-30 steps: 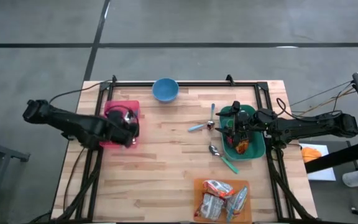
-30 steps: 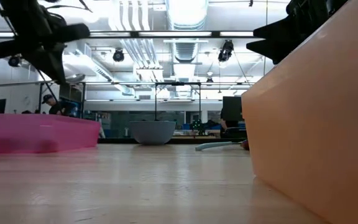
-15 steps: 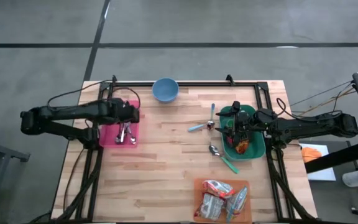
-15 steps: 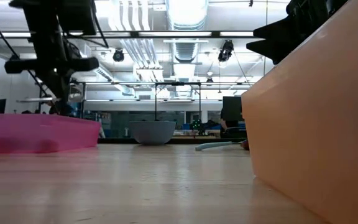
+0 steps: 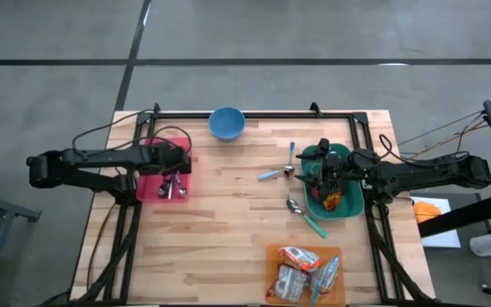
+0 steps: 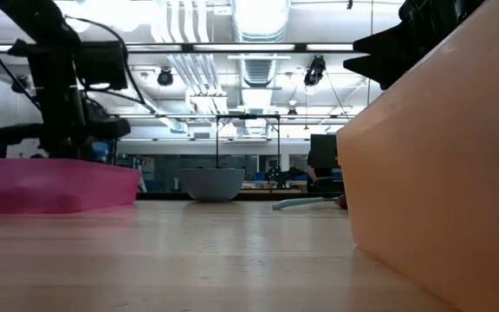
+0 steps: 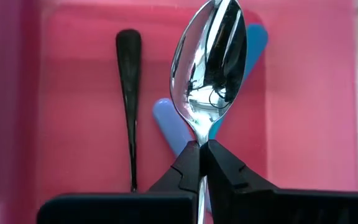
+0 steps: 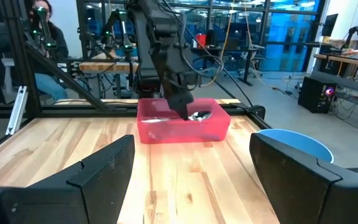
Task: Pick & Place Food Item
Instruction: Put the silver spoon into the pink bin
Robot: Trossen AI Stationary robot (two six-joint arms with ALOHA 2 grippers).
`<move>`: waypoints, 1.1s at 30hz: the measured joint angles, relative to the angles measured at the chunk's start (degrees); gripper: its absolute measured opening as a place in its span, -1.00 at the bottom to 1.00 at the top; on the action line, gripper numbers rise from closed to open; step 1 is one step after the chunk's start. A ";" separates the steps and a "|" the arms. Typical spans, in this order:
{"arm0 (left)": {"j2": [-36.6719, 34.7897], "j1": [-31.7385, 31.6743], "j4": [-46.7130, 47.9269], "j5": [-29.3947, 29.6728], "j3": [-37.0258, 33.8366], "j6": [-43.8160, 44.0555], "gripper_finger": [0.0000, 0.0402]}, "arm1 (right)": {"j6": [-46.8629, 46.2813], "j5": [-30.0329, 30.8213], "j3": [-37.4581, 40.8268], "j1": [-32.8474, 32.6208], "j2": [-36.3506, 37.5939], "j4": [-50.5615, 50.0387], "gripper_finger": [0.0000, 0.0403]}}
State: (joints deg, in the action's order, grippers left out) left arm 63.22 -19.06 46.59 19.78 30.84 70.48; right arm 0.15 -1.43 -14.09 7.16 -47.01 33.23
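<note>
A silver spoon [image 7: 209, 62] is in my left gripper [image 7: 201, 146], which is shut on it and points steeply down over the pink tray [image 5: 148, 189] at the table's left. A black-handled utensil [image 7: 129, 93] and blue-handled ones [image 7: 171, 124] lie in that tray. My right gripper [image 8: 191, 180] stands open and level over the green plate [image 5: 352, 205] at the right, which holds an orange food piece [image 5: 334, 201]. Food packets [image 5: 301, 271] lie on an orange tray [image 5: 273, 252] at the near edge. My left gripper pinches the spoon's neck [image 7: 199, 138], just behind its bowl, between its two fingertips. The fingers come from above, slanting down, and lie along the handle. The spoon's bowl points on past the fingertips toward the tray floor; whether it touches the tray, I cannot tell.
A blue bowl [image 5: 227, 122] stands at the far edge. Loose spoons with blue [image 5: 271, 173] and green [image 5: 312, 223] handles lie left of the green plate. Bare wood lies between the two trays. A person [image 8: 42, 25] sits beyond the table.
My left gripper has sunk with the spoon, from well above the pink tray to just over its rim, while the arm swung toward the table's far edge and the wrist turned. The right arm has kept still.
</note>
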 joint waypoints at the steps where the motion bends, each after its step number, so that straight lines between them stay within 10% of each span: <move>1: 0.00 -0.18 -1.00 -0.29 -0.74 -0.06 -0.97 | 0.00 0.00 0.00 -0.01 0.00 0.00 0.57; 11: 0.00 -1.05 -6.13 -2.89 -5.84 -0.20 -0.94 | 0.00 0.00 0.00 -0.01 -0.01 0.00 0.57; 23: 0.00 -1.19 -6.48 -3.56 -6.07 -0.80 -0.27 | -0.10 0.00 0.00 0.00 -0.02 0.00 0.57; 33: -0.98 -1.16 -6.00 -3.51 -4.51 -3.18 -0.20 | -0.08 0.00 0.00 -0.02 -0.02 0.02 0.57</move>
State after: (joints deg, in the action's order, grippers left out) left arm 62.24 -20.23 40.59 16.27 26.33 67.30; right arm 0.08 -1.43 -14.09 7.14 -47.03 33.26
